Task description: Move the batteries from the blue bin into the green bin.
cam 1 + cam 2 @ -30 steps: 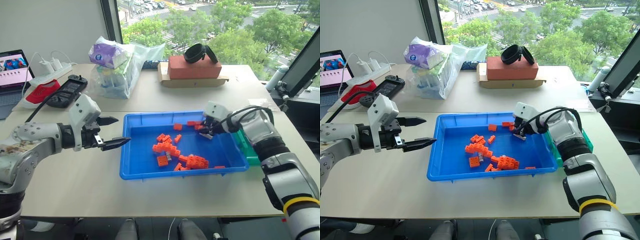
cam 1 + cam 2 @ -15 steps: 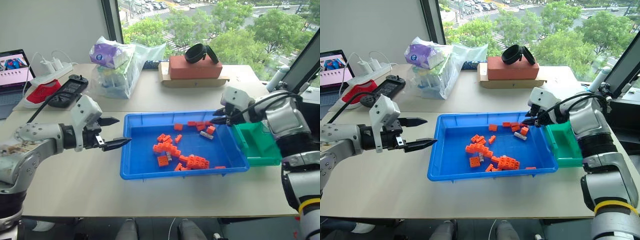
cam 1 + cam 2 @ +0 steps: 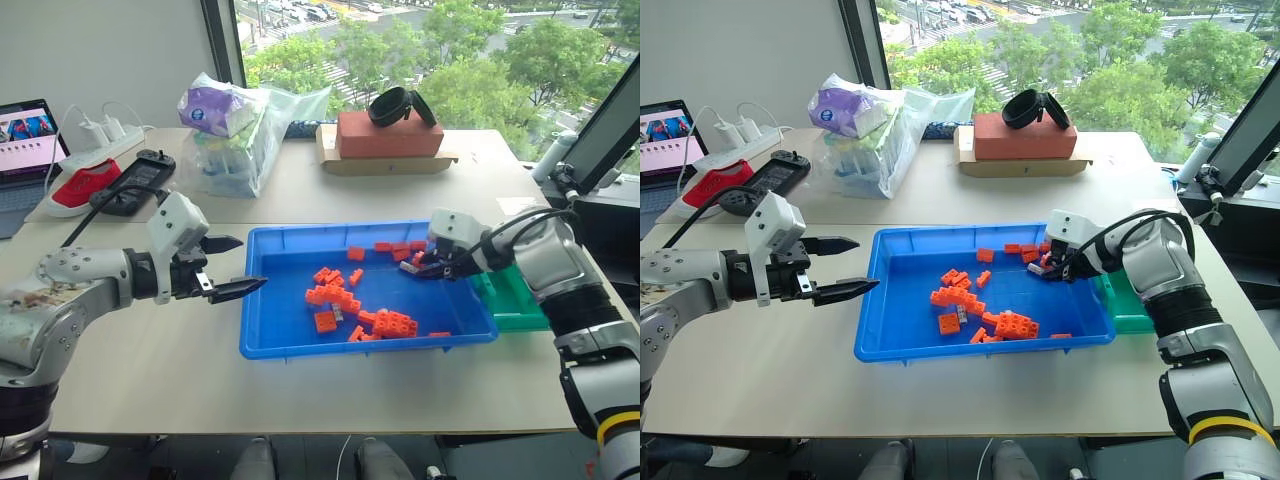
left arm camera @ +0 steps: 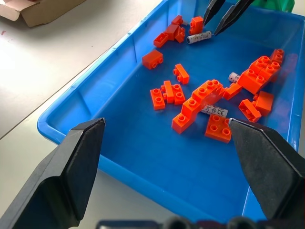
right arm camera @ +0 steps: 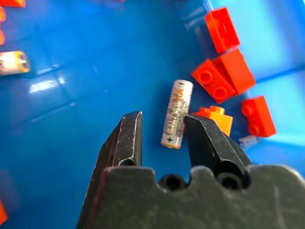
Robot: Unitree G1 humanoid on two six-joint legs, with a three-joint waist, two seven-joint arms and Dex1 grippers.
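Observation:
The blue bin (image 3: 300, 349) lies mid-table, holding scattered orange bricks (image 3: 338, 295) and batteries. One battery (image 5: 177, 113) lies on the bin floor near the far right corner, beside orange bricks. My right gripper (image 5: 159, 121) hovers low just over it, open by a narrow gap with nothing between its fingers; the battery (image 4: 198, 37) rests just past the fingertips. Another battery (image 4: 217, 110) lies among the middle bricks. The green bin (image 3: 515, 300) stands against the blue bin's right side, behind my right arm. My left gripper (image 3: 250, 262) hangs wide open at the blue bin's left rim.
At the back are a plastic bag of goods (image 3: 235, 135), a red block on cardboard (image 3: 390, 135), a black controller (image 3: 140, 180) with cables and a laptop (image 3: 25, 140). A window frame (image 3: 610, 130) stands to the right.
My right gripper rose from the bin toward the green bin, then came back down into the blue bin's far right corner by the battery. The left arm shifted slightly to the right.

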